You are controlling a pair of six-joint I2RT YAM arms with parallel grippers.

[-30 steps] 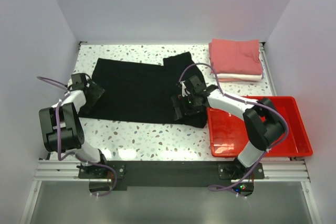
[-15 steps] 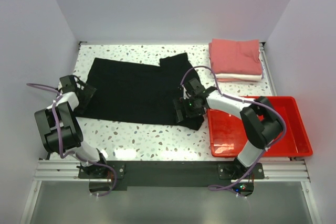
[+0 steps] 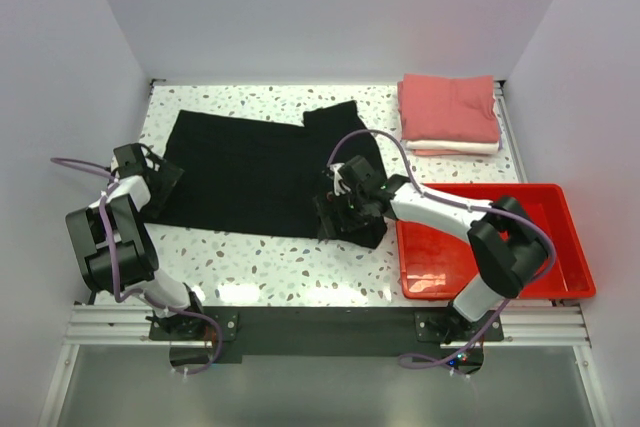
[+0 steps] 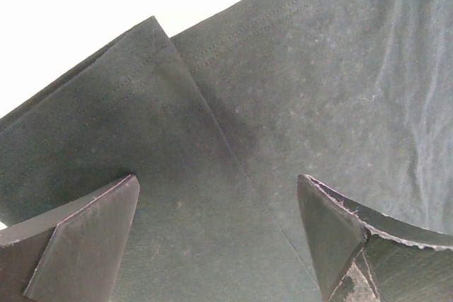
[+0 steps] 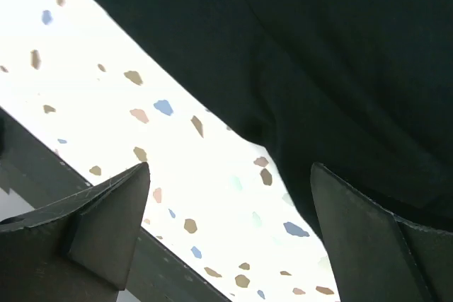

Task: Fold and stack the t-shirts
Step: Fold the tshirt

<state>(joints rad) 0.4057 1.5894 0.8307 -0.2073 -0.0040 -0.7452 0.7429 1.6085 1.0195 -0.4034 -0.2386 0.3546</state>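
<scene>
The black t-shirt [image 3: 255, 172] lies spread across the speckled table, its right part bunched and folded over. My left gripper [image 3: 158, 179] is open at the shirt's left edge; in the left wrist view [image 4: 219, 238] its fingers straddle flat black cloth [image 4: 283, 104] with a fold line. My right gripper [image 3: 332, 217] is open over the shirt's near right edge; in the right wrist view [image 5: 230, 231] the gap shows bare table and the black hem [image 5: 318, 47]. The salmon-pink t-shirt [image 3: 450, 107] lies folded on the folded white one [image 3: 458, 147] at the back right.
A red plastic tray [image 3: 560, 247] sits at the right near corner, partly beneath the right arm. White walls close in the table on three sides. A black rail [image 3: 320, 322] runs along the near edge.
My right gripper has moved left and nearer along the shirt's near right edge. My left gripper shifted left to the shirt's left edge, then stayed still. The shirt's left side lies a little flatter.
</scene>
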